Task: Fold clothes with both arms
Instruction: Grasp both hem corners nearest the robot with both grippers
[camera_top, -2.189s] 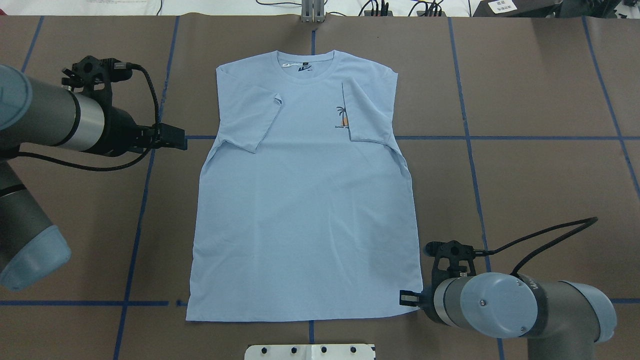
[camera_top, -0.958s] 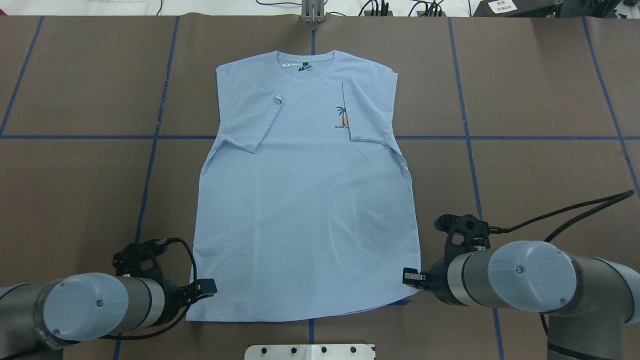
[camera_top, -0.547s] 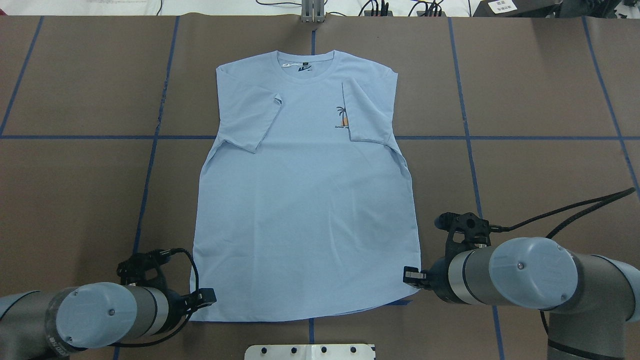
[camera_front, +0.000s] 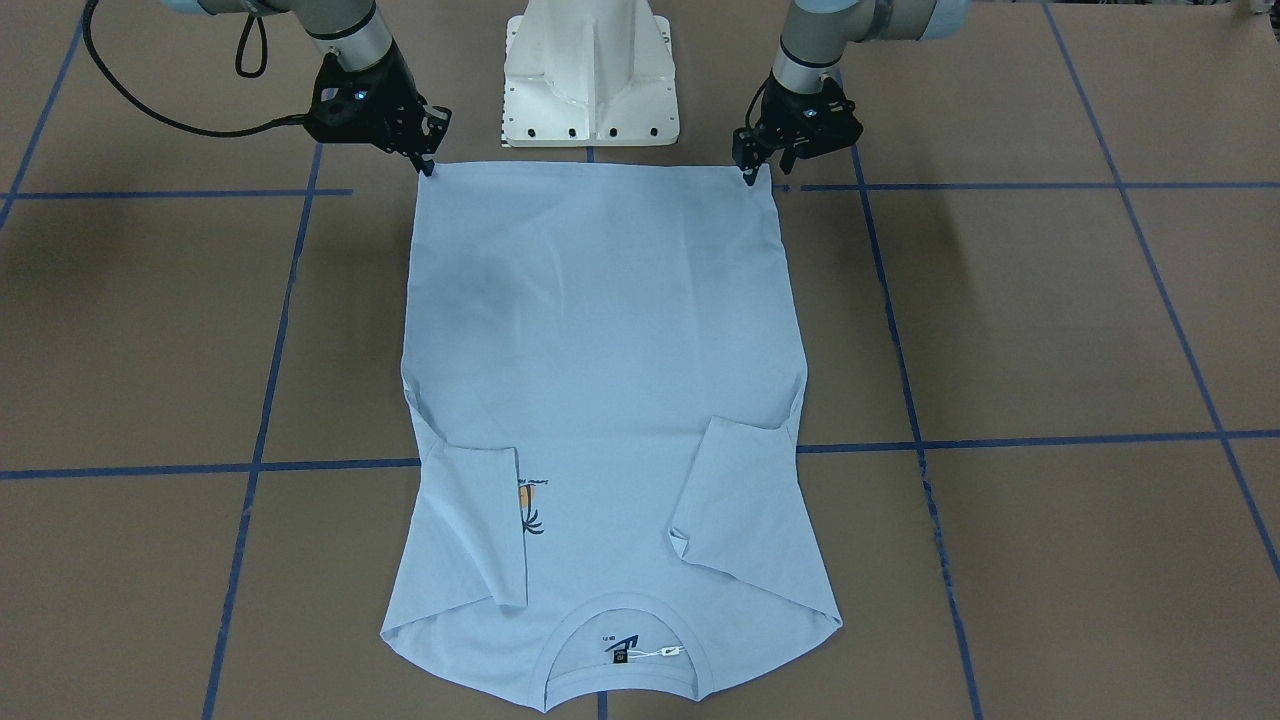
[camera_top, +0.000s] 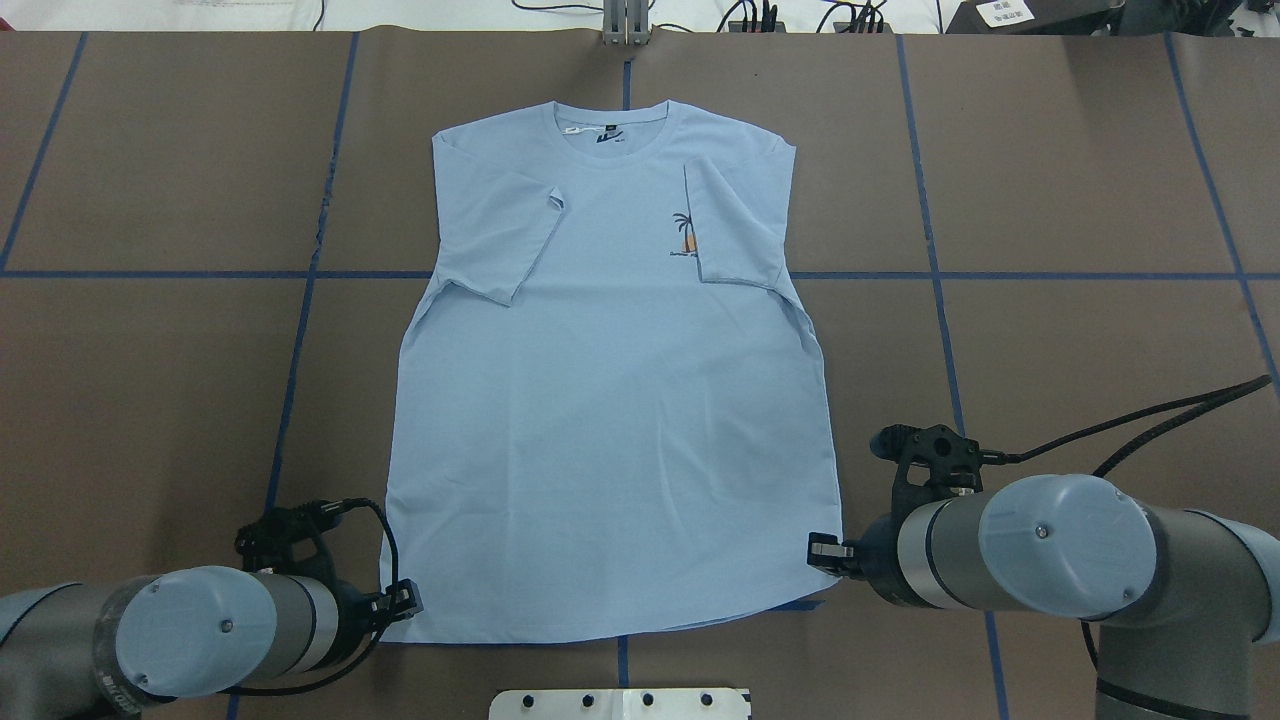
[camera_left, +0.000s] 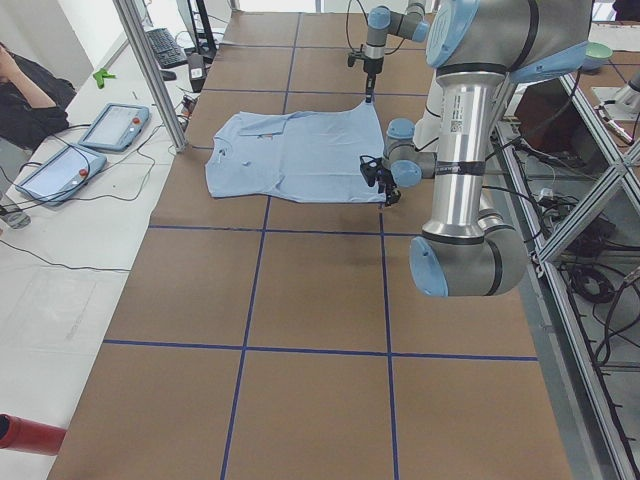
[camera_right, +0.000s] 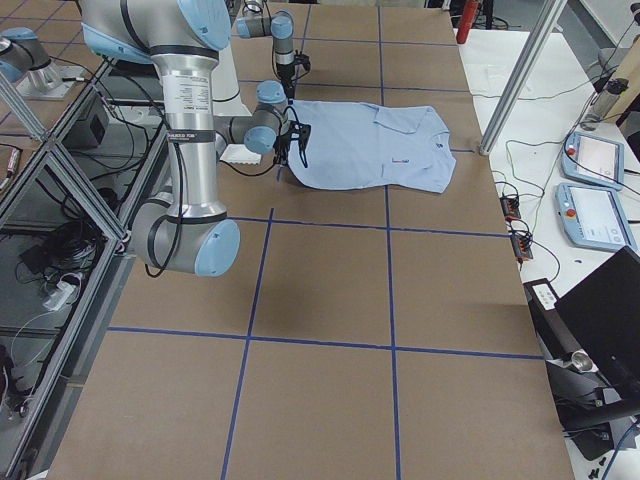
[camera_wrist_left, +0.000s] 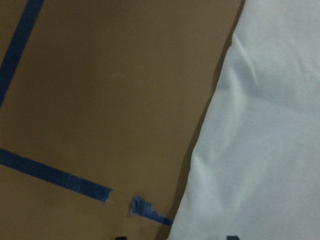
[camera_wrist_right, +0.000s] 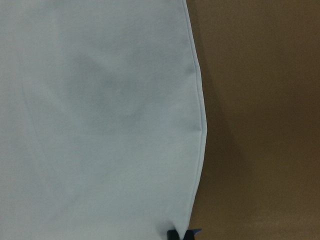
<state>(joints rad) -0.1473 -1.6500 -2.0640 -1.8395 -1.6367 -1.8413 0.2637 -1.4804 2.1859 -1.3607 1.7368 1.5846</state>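
T-shirt (camera_top: 610, 420) flat on desk (camera_top: 1080, 200), collar pointing away from robot, right end effector (camera_top: 818, 549) clenched on hem corner, left end effector (camera_top: 405, 598) released at other corner

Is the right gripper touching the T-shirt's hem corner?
Touching. The overhead view shows the right gripper meeting the T-shirt at its hem corner, which curls up to the gripper with no gap.
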